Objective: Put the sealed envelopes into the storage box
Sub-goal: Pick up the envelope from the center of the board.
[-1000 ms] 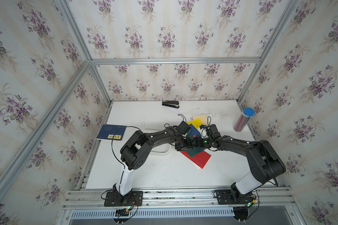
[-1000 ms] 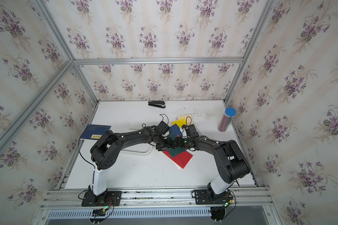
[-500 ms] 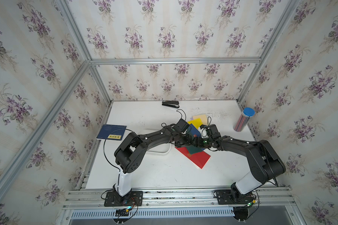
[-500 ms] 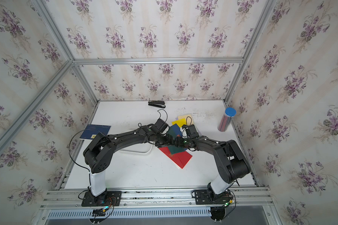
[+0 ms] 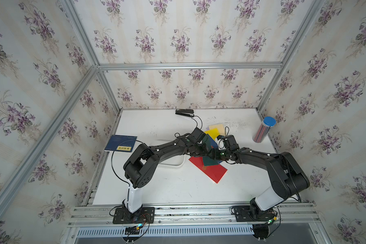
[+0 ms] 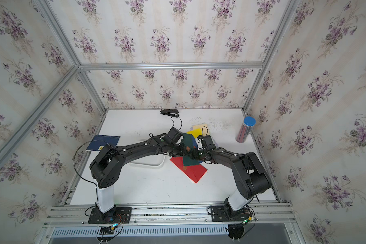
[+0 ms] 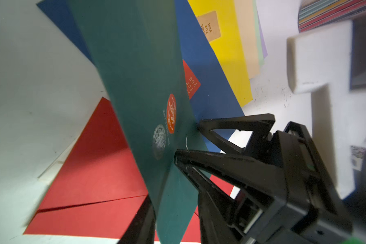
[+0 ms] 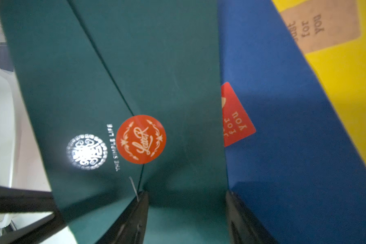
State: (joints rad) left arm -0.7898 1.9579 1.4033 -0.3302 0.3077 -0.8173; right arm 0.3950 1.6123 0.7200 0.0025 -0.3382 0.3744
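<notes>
A dark green envelope with a round red seal stands tilted up off the pile. My left gripper is closing on its lower edge, a finger on each side. My right gripper is open, both tips resting against the envelope's face, as the left wrist view also shows. Under it lie a red envelope, a navy one, a yellow one and a cream one. The white storage box sits left of the pile, mostly hidden under my left arm.
A dark blue book with a yellow label lies at the table's left edge. A black stapler is at the back. A clear pencil tube with a blue lid stands at the right. Both forearms meet over the table's middle.
The green envelope has come up from lying flat to standing tilted. My left jaws have narrowed round it and the left elbow has swung left. The right gripper has hardly moved.
</notes>
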